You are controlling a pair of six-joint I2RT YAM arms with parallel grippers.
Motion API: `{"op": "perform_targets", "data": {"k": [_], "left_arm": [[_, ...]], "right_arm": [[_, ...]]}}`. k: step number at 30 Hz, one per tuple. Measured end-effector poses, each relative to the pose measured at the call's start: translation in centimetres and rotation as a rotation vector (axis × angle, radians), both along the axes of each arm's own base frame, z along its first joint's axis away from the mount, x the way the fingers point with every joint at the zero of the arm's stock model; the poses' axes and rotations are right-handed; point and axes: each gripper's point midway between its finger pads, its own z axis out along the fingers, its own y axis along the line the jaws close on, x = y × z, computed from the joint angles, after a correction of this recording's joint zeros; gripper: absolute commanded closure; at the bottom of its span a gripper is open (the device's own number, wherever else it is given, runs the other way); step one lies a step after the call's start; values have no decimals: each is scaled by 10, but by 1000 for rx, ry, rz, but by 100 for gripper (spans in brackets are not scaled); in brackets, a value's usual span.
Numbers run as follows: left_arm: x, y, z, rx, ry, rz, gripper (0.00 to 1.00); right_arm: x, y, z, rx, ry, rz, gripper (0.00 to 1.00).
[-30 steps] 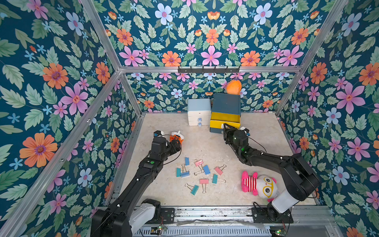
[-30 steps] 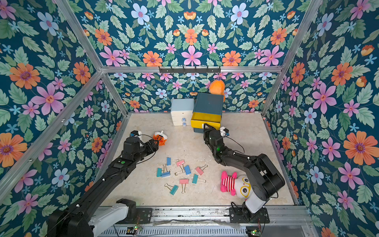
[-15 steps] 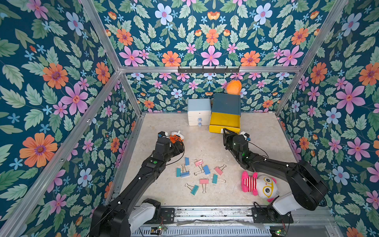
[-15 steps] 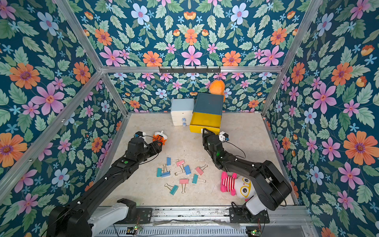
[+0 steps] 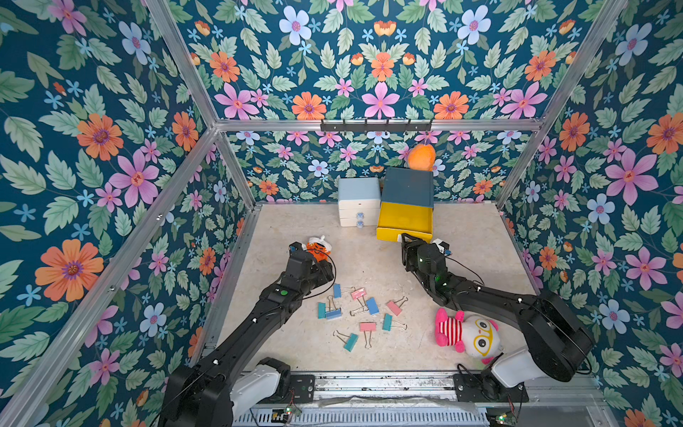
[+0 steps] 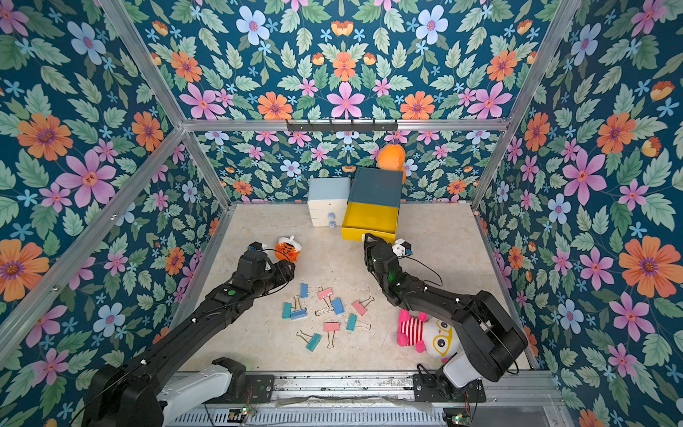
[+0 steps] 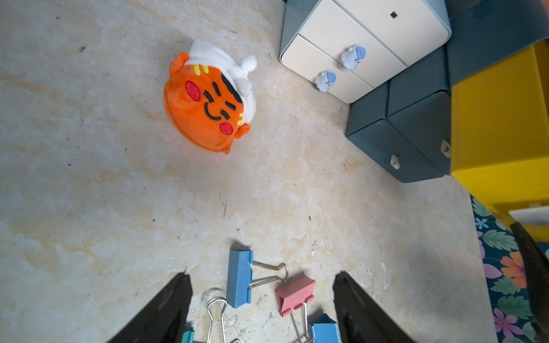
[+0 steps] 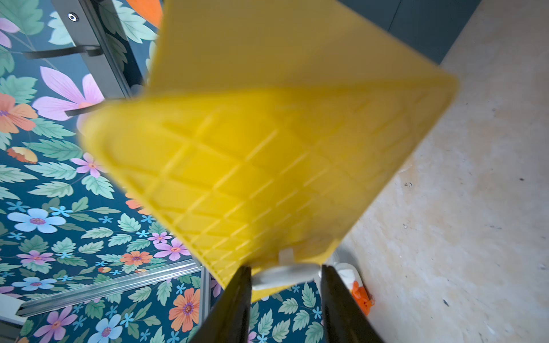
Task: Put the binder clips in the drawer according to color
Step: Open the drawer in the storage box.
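Observation:
Several binder clips point(image 5: 364, 307) in teal, blue and pink lie scattered at the front middle of the floor. The drawer cabinet point(image 5: 408, 186) stands at the back with its yellow top drawer point(image 5: 404, 218) pulled out. My right gripper point(image 5: 404, 240) is at the yellow front. In the right wrist view its jaws point(image 8: 285, 271) stand open on either side of the white handle point(image 8: 282, 274), with a little gap. My left gripper point(image 7: 263, 277) hangs open over the clips' far edge, with a blue clip point(image 7: 240, 277) and a pink clip point(image 7: 294, 294) between its fingers, untouched.
A white and pale-blue drawer unit point(image 5: 358, 201) stands left of the cabinet. An orange plush face point(image 5: 318, 249) lies by my left wrist. A pink-and-white plush doll point(image 5: 467, 332) lies under my right arm. An orange plush point(image 5: 421, 157) sits behind the cabinet.
The yellow drawer has slid a little further out with my right gripper, whose jaws have since parted from the handle. My left gripper has moved right and down over the clips.

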Motion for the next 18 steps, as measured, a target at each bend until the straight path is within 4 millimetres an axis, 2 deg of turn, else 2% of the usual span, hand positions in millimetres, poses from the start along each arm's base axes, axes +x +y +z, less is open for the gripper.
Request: {"op": "perform_targets", "data": {"k": [7,18], "left_arm": [[-15,-3,-7,29,43,3,19],[-48,-6,-14,51,108,67,17]], "right_arm": [[-7,-6,-3,-50,46,2,34],[-29,-26,11,-174,98,17,16]]}}
